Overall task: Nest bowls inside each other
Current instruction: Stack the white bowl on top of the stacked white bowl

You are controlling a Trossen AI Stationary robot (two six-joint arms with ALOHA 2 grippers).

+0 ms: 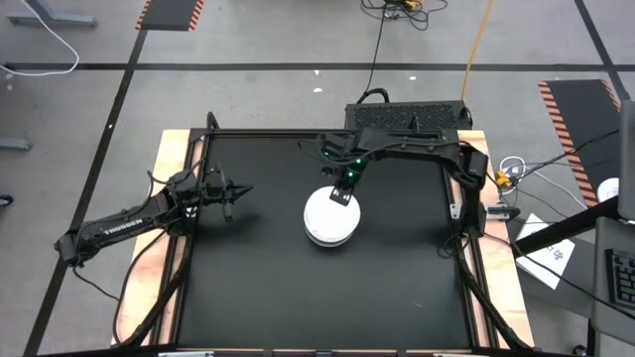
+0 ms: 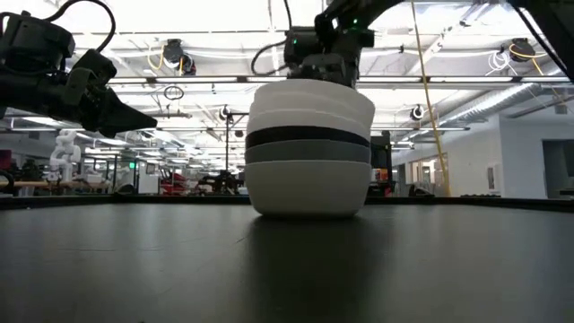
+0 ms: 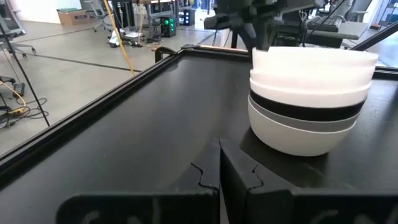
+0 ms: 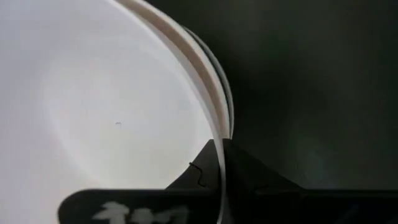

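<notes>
We see the bowls (image 1: 330, 218) nested in one stack at mid-table (image 1: 258, 288); nesting looks done. Right gripper (image 1: 342, 191) closed on top bowl's rim. Left gripper (image 1: 234, 191) closed, empty, well apart.

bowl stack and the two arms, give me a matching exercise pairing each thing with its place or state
Things:
1. top white bowl
2. black bowl
3. left gripper
4. right gripper

Places or states:
A. a dark band midway up the stack
B. jaws shut, away from the stack, over bare table
C. highest in the stack
D. jaws shut on the rim of the top bowl

Pairs: 1-C, 2-A, 3-B, 4-D
</notes>
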